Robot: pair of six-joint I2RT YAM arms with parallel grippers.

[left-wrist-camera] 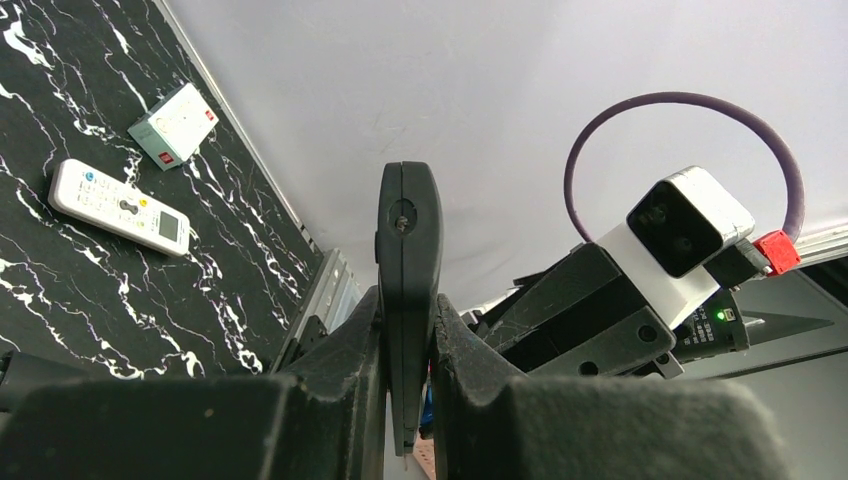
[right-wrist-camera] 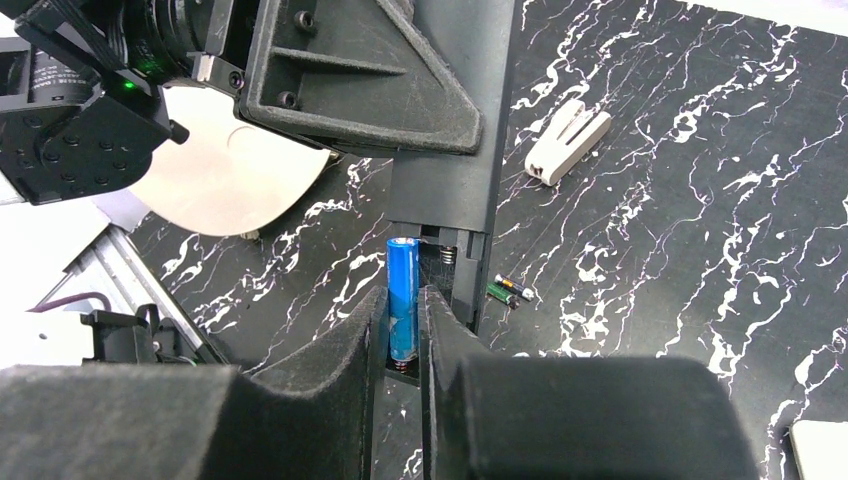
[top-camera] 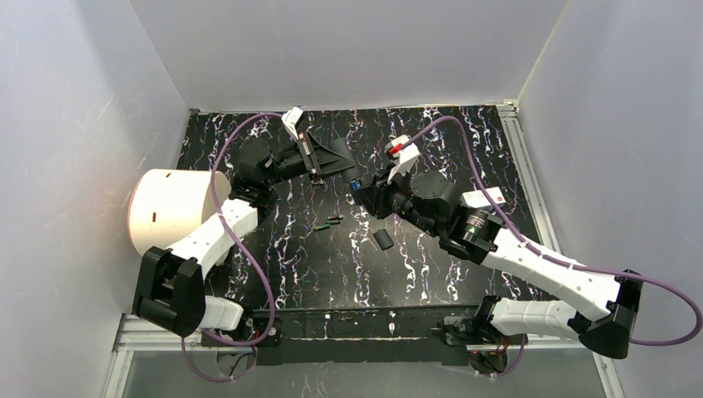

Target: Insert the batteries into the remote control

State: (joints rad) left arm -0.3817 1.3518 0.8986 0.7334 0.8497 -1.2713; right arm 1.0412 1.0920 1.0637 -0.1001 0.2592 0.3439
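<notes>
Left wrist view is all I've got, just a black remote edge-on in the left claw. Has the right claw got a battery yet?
Observer: Yes. The right claw is opening around a blue battery, which is lengthwise at the open battery bay at the end of the black remote. I cannot tell if it is seated.
Operator: Any other batteries around?
Observer: Three lie loose on the table, close together in front of the claws: two green batteries and a black battery.
</notes>
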